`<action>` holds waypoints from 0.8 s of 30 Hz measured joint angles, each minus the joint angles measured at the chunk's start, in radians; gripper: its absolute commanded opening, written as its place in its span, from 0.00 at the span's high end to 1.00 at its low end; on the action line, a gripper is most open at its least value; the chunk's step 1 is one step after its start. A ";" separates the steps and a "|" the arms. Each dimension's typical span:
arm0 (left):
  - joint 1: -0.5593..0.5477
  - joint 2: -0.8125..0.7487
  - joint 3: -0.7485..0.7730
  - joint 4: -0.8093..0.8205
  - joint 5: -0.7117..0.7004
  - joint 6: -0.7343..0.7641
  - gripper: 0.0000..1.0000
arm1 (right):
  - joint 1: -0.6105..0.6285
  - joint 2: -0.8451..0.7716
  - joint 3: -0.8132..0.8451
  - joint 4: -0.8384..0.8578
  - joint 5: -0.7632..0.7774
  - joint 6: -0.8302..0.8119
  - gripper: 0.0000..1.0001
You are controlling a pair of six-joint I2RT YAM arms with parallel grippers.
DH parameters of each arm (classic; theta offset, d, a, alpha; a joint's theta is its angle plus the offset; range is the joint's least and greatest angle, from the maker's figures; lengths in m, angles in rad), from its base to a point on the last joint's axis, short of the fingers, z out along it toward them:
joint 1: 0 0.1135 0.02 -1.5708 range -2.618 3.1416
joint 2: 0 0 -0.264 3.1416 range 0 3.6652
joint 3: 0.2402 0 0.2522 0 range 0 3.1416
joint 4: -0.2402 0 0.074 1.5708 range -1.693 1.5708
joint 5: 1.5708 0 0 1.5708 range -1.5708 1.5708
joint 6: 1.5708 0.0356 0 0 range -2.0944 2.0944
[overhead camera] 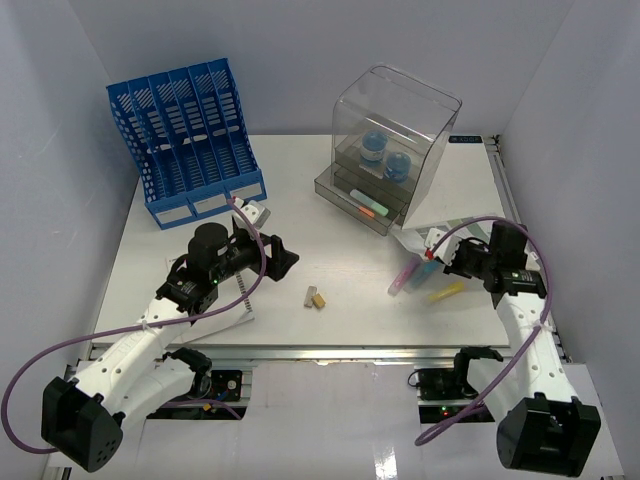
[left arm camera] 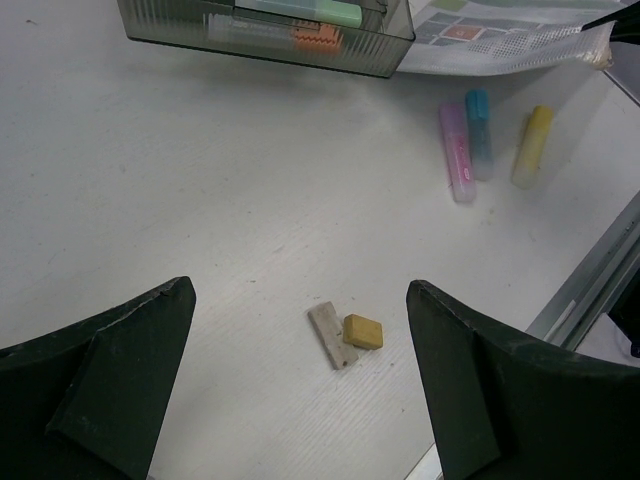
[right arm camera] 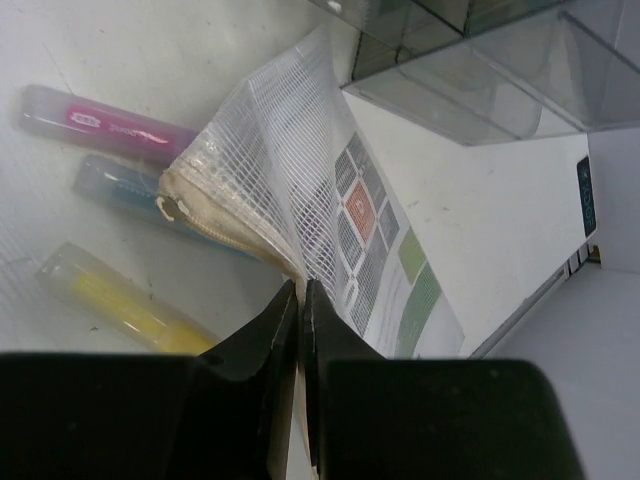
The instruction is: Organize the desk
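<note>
right end effector (right arm camera: 300,290) pinched fully shut on the edge of a clear mesh zip pouch (right arm camera: 290,170), next to the pink highlighter (right arm camera: 110,125), blue highlighter (right arm camera: 120,185) and yellow highlighter (right arm camera: 120,300). left end effector (left arm camera: 300,290) wide open, holding nothing, hovering over a beige eraser block (left arm camera: 331,335) that touches a yellow eraser block (left arm camera: 362,331). white rectangular surface (overhead camera: 330,240) lies under both arms, with the blue slotted file rack (overhead camera: 190,135) far left and the clear plastic drawer box (overhead camera: 390,150) at the back just right of centre.
</note>
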 measured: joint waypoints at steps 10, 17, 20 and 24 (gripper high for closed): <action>0.000 0.000 0.000 0.008 0.040 0.000 0.02 | -0.149 0.092 0.009 0.019 -0.010 -0.041 0.92; 0.000 0.001 0.000 0.008 0.058 0.000 0.02 | -0.151 0.148 -0.061 0.061 0.019 -0.110 0.92; 0.000 0.005 0.000 0.009 0.067 0.000 0.02 | -0.152 0.174 -0.103 0.047 0.022 -0.161 0.91; 0.000 0.013 0.000 0.009 0.078 0.000 0.02 | -0.155 0.182 -0.125 0.012 0.013 -0.234 0.91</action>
